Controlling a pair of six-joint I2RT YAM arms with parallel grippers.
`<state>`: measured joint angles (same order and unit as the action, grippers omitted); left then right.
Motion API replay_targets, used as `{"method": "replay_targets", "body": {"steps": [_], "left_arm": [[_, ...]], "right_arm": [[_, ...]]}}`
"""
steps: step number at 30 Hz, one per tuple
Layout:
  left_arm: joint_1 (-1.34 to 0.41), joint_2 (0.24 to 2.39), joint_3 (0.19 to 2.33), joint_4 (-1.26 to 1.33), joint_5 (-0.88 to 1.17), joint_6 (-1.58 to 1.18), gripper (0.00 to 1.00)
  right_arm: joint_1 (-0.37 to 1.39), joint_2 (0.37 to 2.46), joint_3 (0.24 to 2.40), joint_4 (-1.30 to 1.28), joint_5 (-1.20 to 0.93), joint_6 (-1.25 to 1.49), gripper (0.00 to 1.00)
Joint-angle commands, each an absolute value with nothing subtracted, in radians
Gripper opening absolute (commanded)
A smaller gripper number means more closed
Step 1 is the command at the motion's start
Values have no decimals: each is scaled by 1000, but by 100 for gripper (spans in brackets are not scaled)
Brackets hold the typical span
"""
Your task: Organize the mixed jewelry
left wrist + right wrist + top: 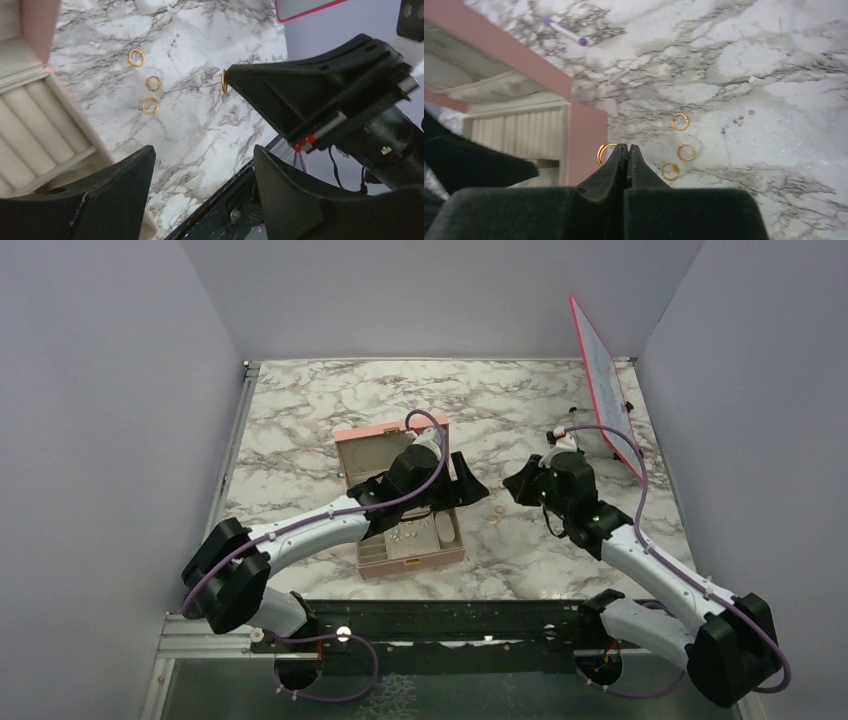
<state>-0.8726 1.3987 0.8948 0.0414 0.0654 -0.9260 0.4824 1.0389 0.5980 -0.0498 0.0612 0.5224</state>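
Observation:
Three small gold rings (680,121) (686,152) (670,171) lie close together on the marble to the right of the pink jewelry box (586,140). They also show in the left wrist view, the nearest of them a ring (150,105). My right gripper (626,147) is shut on a fourth gold ring (602,152), held above the table beside the box's corner. That held ring (223,81) sticks out from the right gripper's tip. My left gripper (204,150) is open with nothing between its fingers, hovering by the box's right side (472,488).
The open pink box (390,433) has beige ring rolls (35,125) and small metallic pieces (405,537) in its front compartments. A thin pen (566,32) lies on the marble behind the box. A pink-edged white board (605,380) leans at the back right.

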Motion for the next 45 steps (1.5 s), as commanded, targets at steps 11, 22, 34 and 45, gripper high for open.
{"method": "replay_targets", "body": {"steps": [11,22,34,45], "left_arm": [[-876,1511,974,274,134,-1005,46],[-876,1509,964,272,86,-1020,32],[-876,1491,975,244,91,-967,0],[-876,1411,1005,180,122,-949,0]], "right_arm": [[477,879,570,32,-190,547,1],[477,885,560,48,-204,553,1],[478,854,568,33,-155,607,4],[477,656,494,98,-112,699,50]]}}
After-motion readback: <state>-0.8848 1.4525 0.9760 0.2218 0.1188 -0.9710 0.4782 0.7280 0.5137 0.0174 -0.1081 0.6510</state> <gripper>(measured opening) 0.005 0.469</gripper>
